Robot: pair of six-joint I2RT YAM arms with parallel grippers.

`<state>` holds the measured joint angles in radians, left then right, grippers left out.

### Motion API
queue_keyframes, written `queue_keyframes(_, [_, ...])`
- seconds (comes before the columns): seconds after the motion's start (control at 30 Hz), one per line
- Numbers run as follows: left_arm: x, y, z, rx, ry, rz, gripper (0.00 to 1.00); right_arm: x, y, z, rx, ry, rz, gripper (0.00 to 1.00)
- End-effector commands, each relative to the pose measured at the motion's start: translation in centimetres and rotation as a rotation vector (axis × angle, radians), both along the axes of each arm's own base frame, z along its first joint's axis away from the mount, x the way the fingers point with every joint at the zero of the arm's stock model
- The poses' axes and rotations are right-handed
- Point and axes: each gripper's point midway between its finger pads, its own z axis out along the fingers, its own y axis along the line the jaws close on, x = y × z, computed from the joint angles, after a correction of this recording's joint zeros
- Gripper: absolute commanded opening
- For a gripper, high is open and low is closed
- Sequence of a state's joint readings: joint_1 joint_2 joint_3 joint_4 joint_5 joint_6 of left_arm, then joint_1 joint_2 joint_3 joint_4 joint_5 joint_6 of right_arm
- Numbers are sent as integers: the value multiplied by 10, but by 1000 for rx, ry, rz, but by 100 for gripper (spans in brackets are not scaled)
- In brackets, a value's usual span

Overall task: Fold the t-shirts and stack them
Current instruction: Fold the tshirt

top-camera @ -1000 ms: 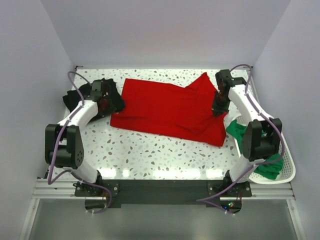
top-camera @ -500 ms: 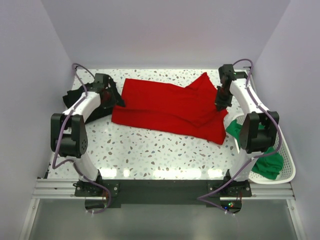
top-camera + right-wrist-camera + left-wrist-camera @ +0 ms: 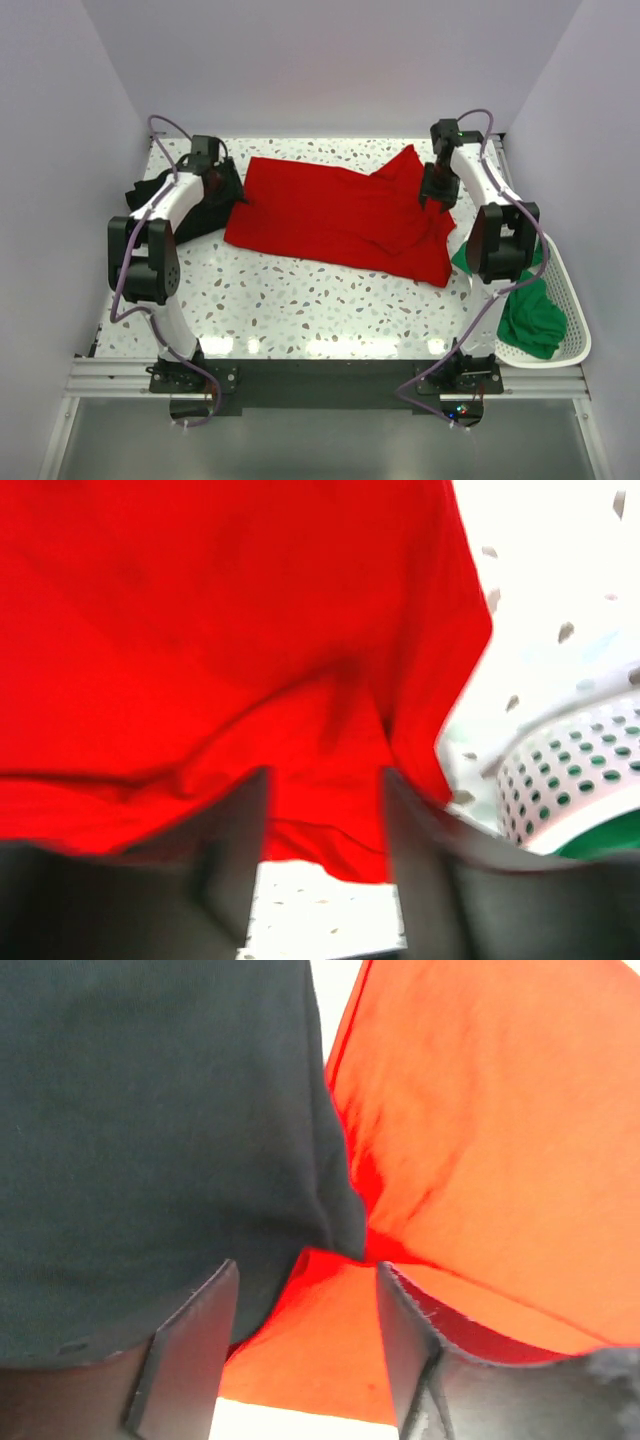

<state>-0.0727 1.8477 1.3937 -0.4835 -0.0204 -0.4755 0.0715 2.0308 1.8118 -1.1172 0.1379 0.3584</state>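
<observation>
The red t-shirt [image 3: 340, 215] lies spread across the far half of the table, with a fold rising at its far right corner. My left gripper [image 3: 228, 185] stands open at its left edge, jaws apart over red cloth [image 3: 480, 1140], with the black t-shirt [image 3: 150, 1140] bunched right beside it [image 3: 152, 190]. My right gripper [image 3: 437, 195] is open over the shirt's right end [image 3: 220, 630], nothing pinched between its fingers. The green t-shirt [image 3: 530, 315] lies in the white basket. In the wrist views the left gripper [image 3: 305, 1270] and right gripper [image 3: 325, 780] both show cloth lying under the gap.
The white perforated basket [image 3: 572, 345] sits at the table's right edge, close to my right arm, and its wall [image 3: 570, 780] shows in the right wrist view. White walls enclose the table at the left, back and right.
Both grippers have gone from shut to open, letting go of the red t-shirt. Both arms have swung toward the back of the table, and the shirt's left end has settled flat.
</observation>
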Motion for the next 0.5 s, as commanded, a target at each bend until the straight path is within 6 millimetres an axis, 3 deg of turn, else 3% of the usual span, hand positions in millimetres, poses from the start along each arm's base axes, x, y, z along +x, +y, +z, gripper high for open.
queue_keyframes(0.0, [23,-8,40,-18,-125,-22,68,21,4,28,30,-66,21,57])
queue_keyframes(0.07, [22,-19,50,-21,-152,-45,73,25,8,38,52,-98,22,66])
queue_keyframes(0.2, [9,-53,52,-61,-174,-120,76,11,23,45,132,-128,53,68])
queue_keyframes(0.3, [-8,-88,39,-105,-153,-188,77,-14,33,37,186,-128,63,68])
queue_keyframes(0.33, [-18,-95,27,-118,-122,-200,77,-34,37,20,207,-75,63,67])
queue_keyframes(0.37, [-23,-105,21,-135,-113,-218,77,-42,40,22,222,-86,61,67])
queue_keyframes(0.4, [-27,-108,13,-158,-93,-208,77,-46,42,19,234,-97,63,67])
queue_keyframes(0.43, [-37,-111,0,-178,-59,-215,77,-66,42,1,241,-42,56,67])
queue_keyframes(0.47, [-38,-115,-5,-193,-60,-217,77,-73,43,0,249,-45,50,67])
